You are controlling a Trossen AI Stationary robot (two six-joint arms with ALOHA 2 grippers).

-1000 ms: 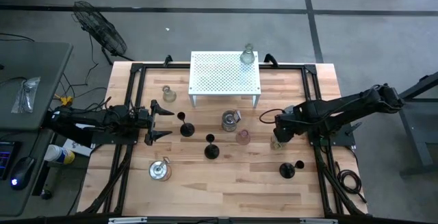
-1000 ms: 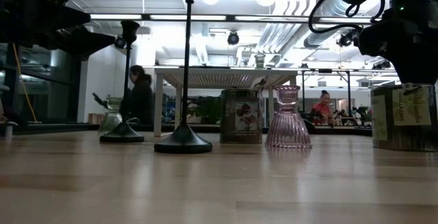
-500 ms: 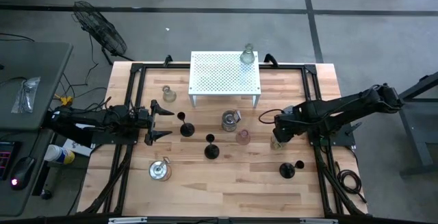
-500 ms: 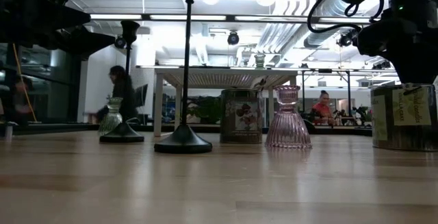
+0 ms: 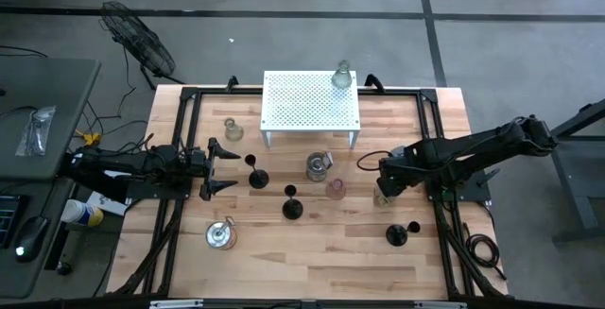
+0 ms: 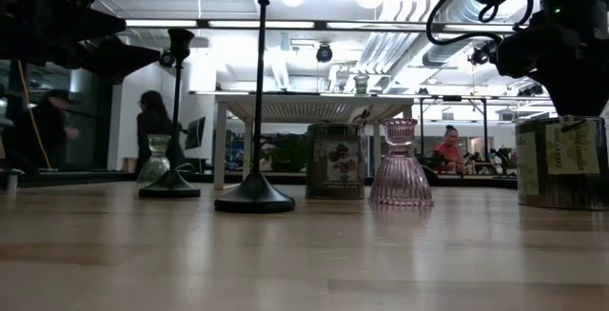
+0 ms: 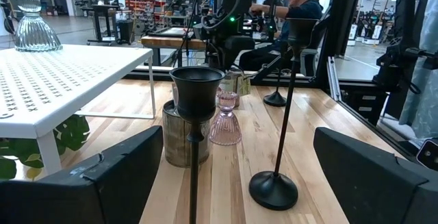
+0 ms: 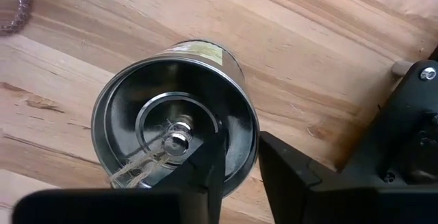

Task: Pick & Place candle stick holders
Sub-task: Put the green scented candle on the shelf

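My right gripper (image 8: 241,159) points down over a silvery tin holder (image 8: 174,135) near the table's right side (image 5: 382,197), with its fingers astride the tin's rim. My left gripper (image 5: 231,168) stands open and level at the left, facing a black stemmed holder (image 5: 256,175) without touching it. Two more black holders (image 5: 292,205) (image 5: 402,233), a pink one (image 5: 335,188), another tin (image 5: 319,165) and two glass or silvery ones (image 5: 233,130) (image 5: 221,235) stand on their bases on the table. A clear glass holder (image 5: 341,76) stands on the white rack (image 5: 312,101). My right gripper has the tin holder's side wall at the rim (image 8: 250,138) between its two fingers, one finger (image 8: 205,166) inside the hollow tin and one (image 8: 287,169) outside. The fingers come from above, pointing down. The tin stands upright with its bottom on the table (image 6: 561,164).
The white perforated rack stands on legs at the far middle of the table. Black frame rails (image 5: 180,205) run along the table's left and right sides. Bare wood (image 5: 312,262) lies along the near edge. People move in the room behind the table.
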